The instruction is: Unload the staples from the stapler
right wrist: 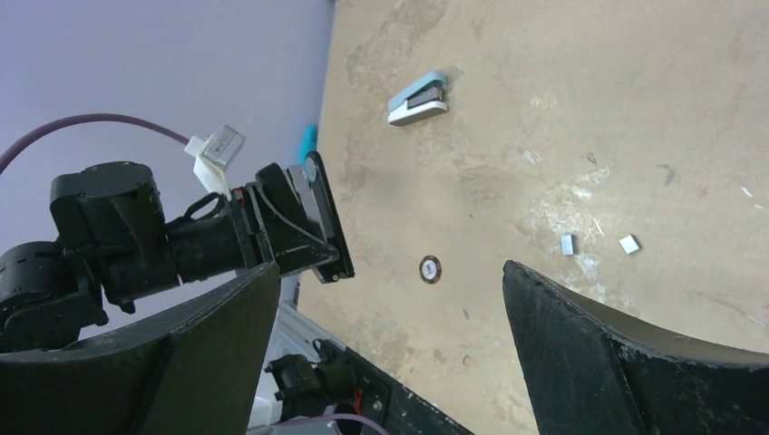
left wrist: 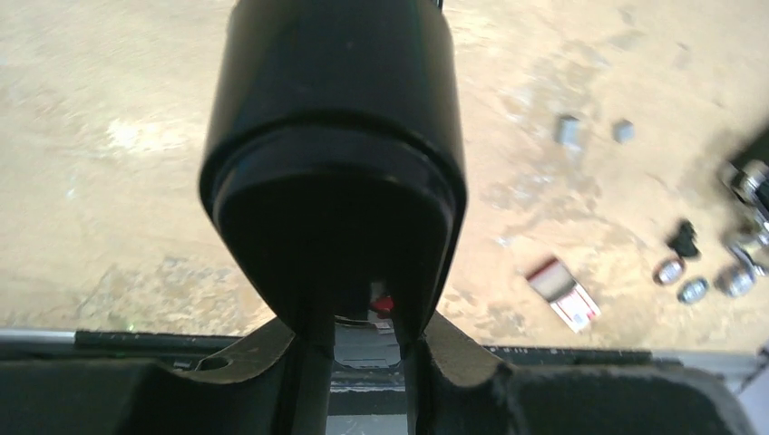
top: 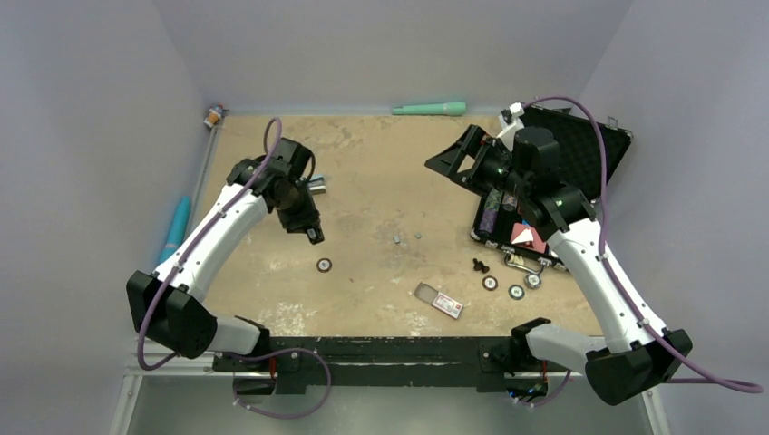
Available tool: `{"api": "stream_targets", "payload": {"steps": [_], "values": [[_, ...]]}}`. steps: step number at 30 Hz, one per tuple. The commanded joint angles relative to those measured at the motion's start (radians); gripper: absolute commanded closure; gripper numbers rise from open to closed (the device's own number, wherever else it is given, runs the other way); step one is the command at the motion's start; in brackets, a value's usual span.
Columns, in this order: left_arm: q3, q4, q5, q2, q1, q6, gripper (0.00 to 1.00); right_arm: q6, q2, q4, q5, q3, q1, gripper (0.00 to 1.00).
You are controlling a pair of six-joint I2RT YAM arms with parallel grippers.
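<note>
Mottled tan table (top: 363,154); left gripper (left wrist: 358,344) clamps a black body (left wrist: 335,163), not the stapler; right gripper (right wrist: 390,272) gapes wide; tilt the stapler mouth-down over the loose staples (top: 396,239), shaking gently

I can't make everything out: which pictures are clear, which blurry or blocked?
Top view: evenly lit, sharp, soft shadows. Left wrist view: a black blurred shape blocks the middle; the table behind is soft. Right wrist view: table sharp, the right pincer shows dark fingers.
</note>
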State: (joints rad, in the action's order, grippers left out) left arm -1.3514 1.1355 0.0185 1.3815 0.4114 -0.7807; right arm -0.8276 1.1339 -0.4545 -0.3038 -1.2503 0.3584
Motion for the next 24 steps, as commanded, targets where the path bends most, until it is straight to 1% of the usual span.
{"api": "stream_targets", "payload": {"steps": [1, 4, 8, 9, 14, 20, 24], "values": [[0.044, -0.023, 0.115, -0.006, -0.038, -0.086, 1.0, 0.039, -0.032, -0.01, 0.023, 0.019, -0.005, 0.04], [0.089, -0.063, 0.113, 0.046, -0.066, -0.091, 1.0, 0.055, -0.034, -0.017, 0.021, 0.023, -0.005, 0.05], [0.132, -0.152, 0.02, 0.122, -0.121, -0.052, 1.0, 0.066, -0.043, -0.028, 0.028, 0.028, -0.005, 0.05], [0.131, -0.159, 0.018, 0.145, -0.126, -0.041, 1.0, 0.068, -0.044, -0.028, 0.03, 0.031, -0.006, 0.05], [0.068, -0.169, -0.005, 0.28, -0.145, -0.008, 1.0, 0.073, -0.045, -0.035, 0.032, 0.031, -0.006, 0.06], [-0.047, -0.179, -0.057, 0.468, -0.171, 0.025, 1.0, 0.074, -0.042, -0.045, 0.045, 0.035, -0.007, 0.06], [-0.126, -0.177, -0.079, 0.559, -0.182, 0.032, 1.0, 0.073, -0.032, -0.045, 0.043, 0.039, -0.007, 0.06]]}}
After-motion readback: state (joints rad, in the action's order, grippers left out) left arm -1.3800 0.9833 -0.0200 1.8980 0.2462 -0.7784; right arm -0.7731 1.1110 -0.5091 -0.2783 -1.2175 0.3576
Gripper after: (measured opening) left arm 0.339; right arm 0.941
